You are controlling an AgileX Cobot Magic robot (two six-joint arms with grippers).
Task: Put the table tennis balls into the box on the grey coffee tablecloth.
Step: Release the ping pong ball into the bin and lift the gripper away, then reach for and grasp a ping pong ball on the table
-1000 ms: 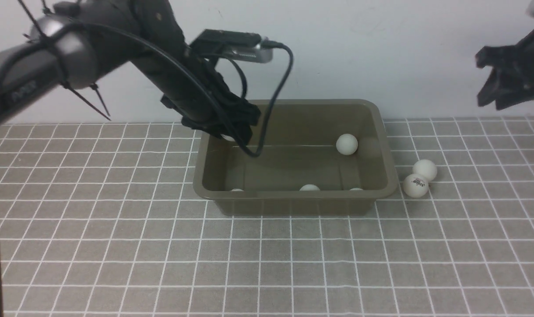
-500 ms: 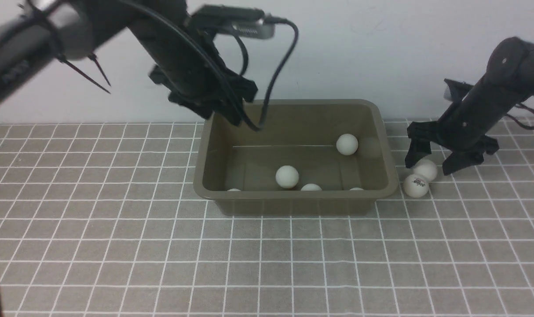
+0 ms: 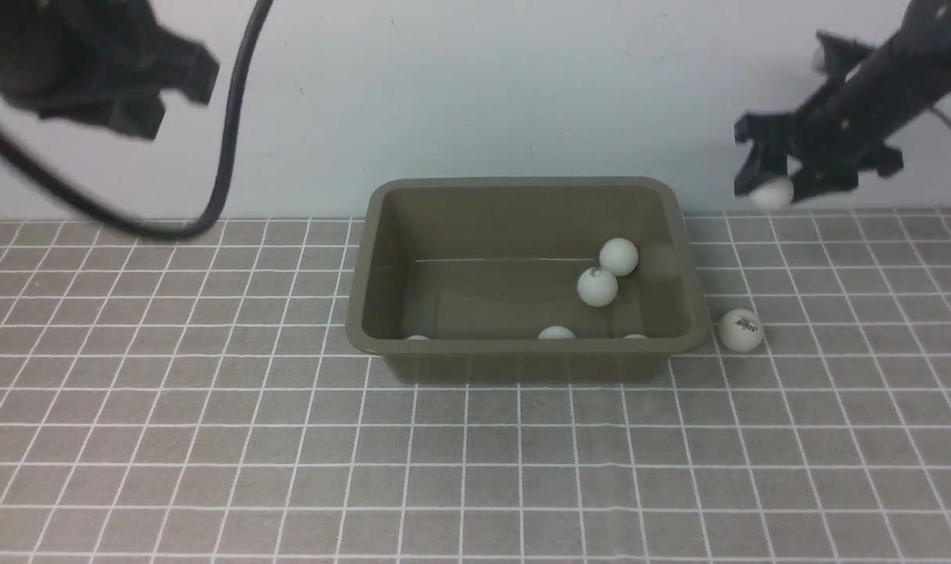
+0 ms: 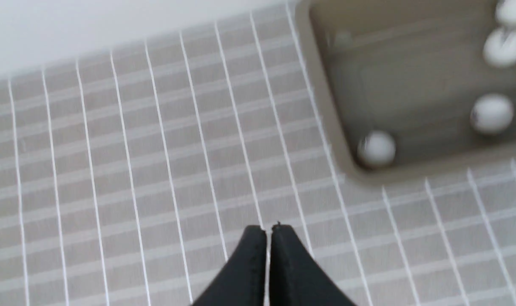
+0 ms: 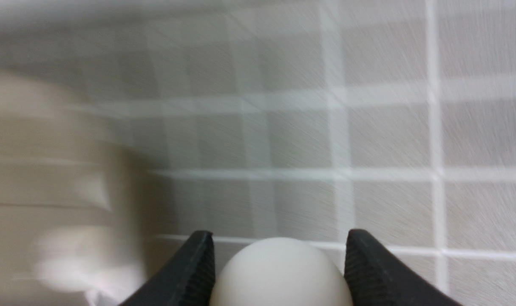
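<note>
**Status, left to right**

1. The left claw (image 4: 269,233) is raised at the far left, well apart from the box (image 3: 522,366). Its fingertips are pressed together with nothing between them.
2. The box stands at the middle of the grey coffee tablecloth (image 3: 209,407). Five table tennis balls are visible inside it.
   - Three lie against the near wall and are partly hidden by it: a corner ball (image 3: 417,338), a middle ball (image 3: 555,333) and a right ball (image 3: 634,337).
   - A marked ball (image 3: 598,287) and a rear ball (image 3: 619,256) sit close together toward the right side. Contact between them cannot be confirmed.
3. A loose ball (image 3: 740,329) rests on the cloth, just beside the near right corner of the box.
4. The right claw (image 3: 773,188) is raised to the right of the box, outside its rim. It is clenched on a held ball (image 5: 279,272), with one finger on each side of the ball.

**Progress**

Five of seven balls appear delivered, and a sixth is lifted but not yet over the box. It probably needs to be carried left past the rim and released. The loose ball is yet to be picked up.

**Appearance**

- The balls are matte white and smooth.
- The loose ball carries a small printed logo, and the marked ball shows a small dark mark.
- The visible side of the held ball is plain.
- The box is olive-brown, with rounded corners, a flared rim and sloping walls.
</note>
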